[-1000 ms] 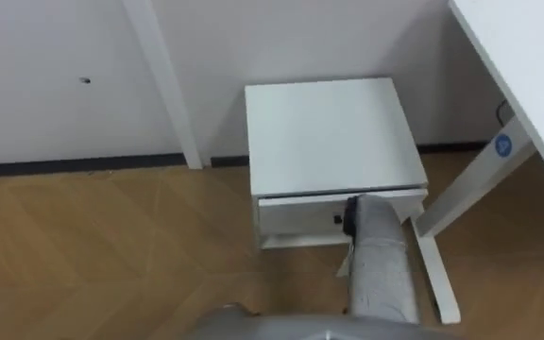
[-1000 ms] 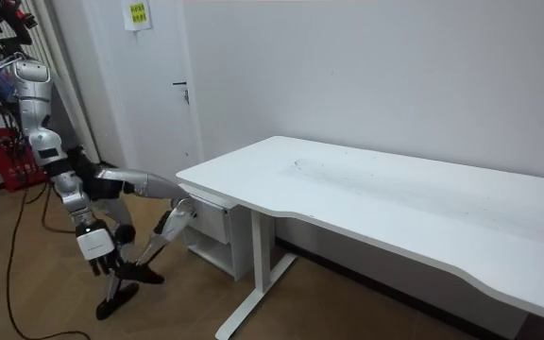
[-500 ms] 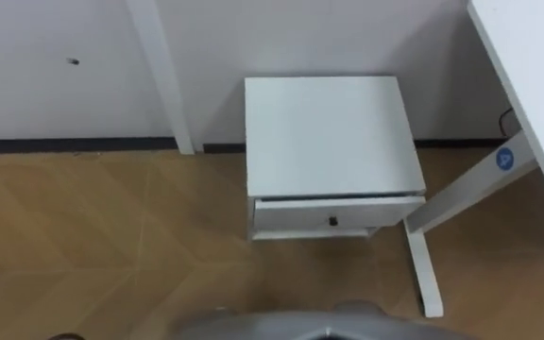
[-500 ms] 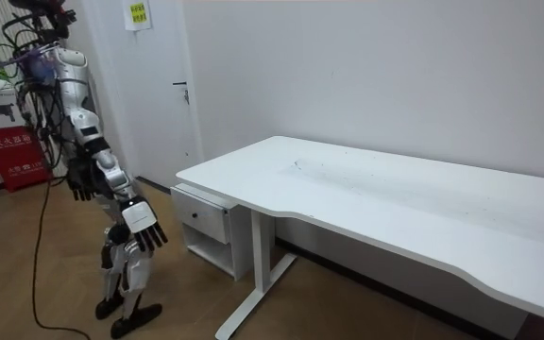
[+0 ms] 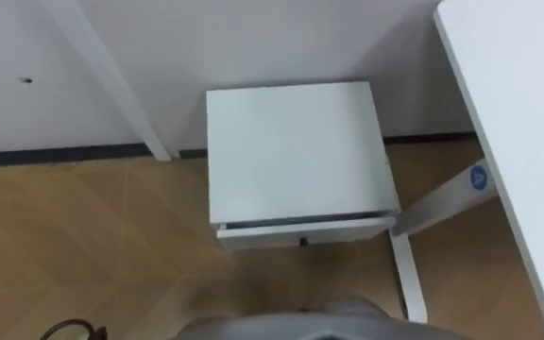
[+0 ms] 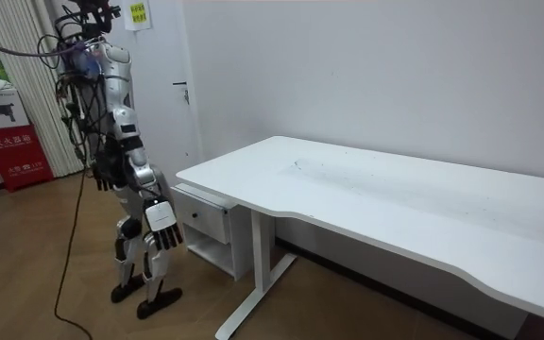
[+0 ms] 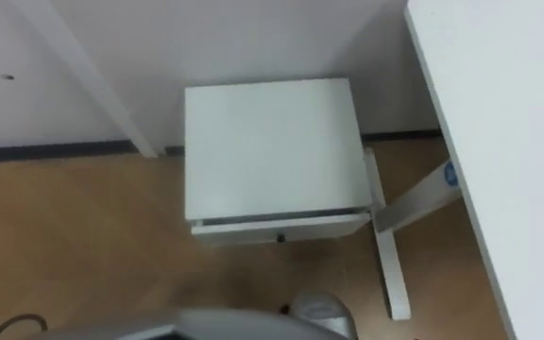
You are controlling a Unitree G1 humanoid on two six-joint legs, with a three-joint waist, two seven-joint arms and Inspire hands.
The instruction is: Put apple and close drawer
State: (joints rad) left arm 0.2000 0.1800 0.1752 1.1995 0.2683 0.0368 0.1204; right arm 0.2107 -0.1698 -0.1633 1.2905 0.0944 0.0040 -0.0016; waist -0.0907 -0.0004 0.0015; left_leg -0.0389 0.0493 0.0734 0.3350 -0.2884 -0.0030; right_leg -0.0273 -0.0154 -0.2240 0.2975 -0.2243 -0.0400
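A small white cabinet (image 5: pixel 296 156) stands against the wall beside the desk. Its drawer (image 5: pixel 302 230), with a small dark knob (image 5: pixel 302 242), sits pushed in under the top, and a thin dark line shows above its front. In the room view I stand upright on the wood floor, a step in front of the cabinet (image 6: pixel 203 219). My right hand (image 6: pixel 161 227) hangs by my thigh with relaxed fingers and holds nothing. My left hand (image 6: pixel 105 176) is a dark shape at my hip, its fingers too small to read.
A large white desk (image 6: pixel 366 194) stretches to the room view's right, and its white leg and foot (image 5: pixel 406 283) stand right beside the cabinet. A white door frame post (image 5: pixel 111 80) rises to the cabinet's left. A red sign (image 6: pixel 22 151) stands behind me.
My bent leg has drawn back from the drawer front. I have risen from a backward lean to upright, and the eye views shifted with it.
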